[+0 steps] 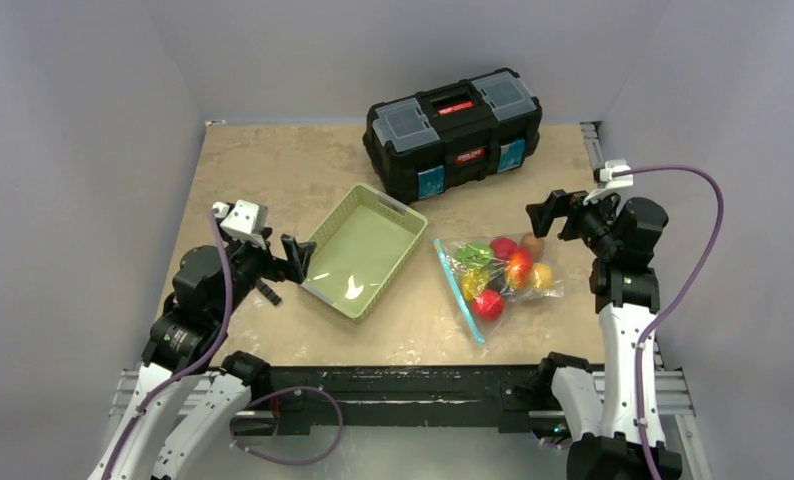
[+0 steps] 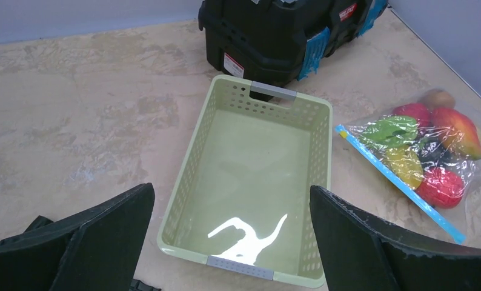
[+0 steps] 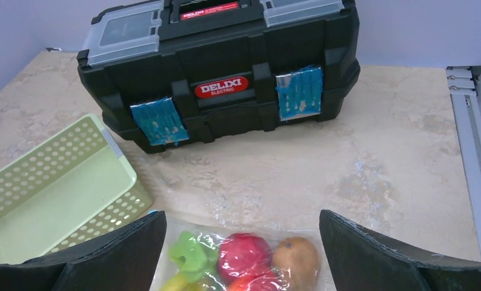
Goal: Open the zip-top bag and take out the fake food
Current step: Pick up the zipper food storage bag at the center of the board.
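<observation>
The zip-top bag (image 1: 501, 275) lies flat on the table right of centre, its teal zip strip (image 1: 460, 290) along its left edge and zipped shut. The fake food (image 1: 503, 270) sits inside it: red, green, yellow, orange and brown pieces. In the left wrist view the bag (image 2: 423, 154) is at the far right; in the right wrist view its far end (image 3: 244, 257) shows low between the fingers. My left gripper (image 1: 285, 270) hovers open at the basket's near-left end, empty. Open and empty too, my right gripper (image 1: 563, 210) hangs above the table just behind and right of the bag.
A pale green lattice basket (image 1: 365, 250) stands empty between my left gripper and the bag. A black toolbox (image 1: 453, 130) with blue-taped latches sits shut at the back. Grey walls enclose the table; a metal rail (image 3: 471, 151) runs along its right edge.
</observation>
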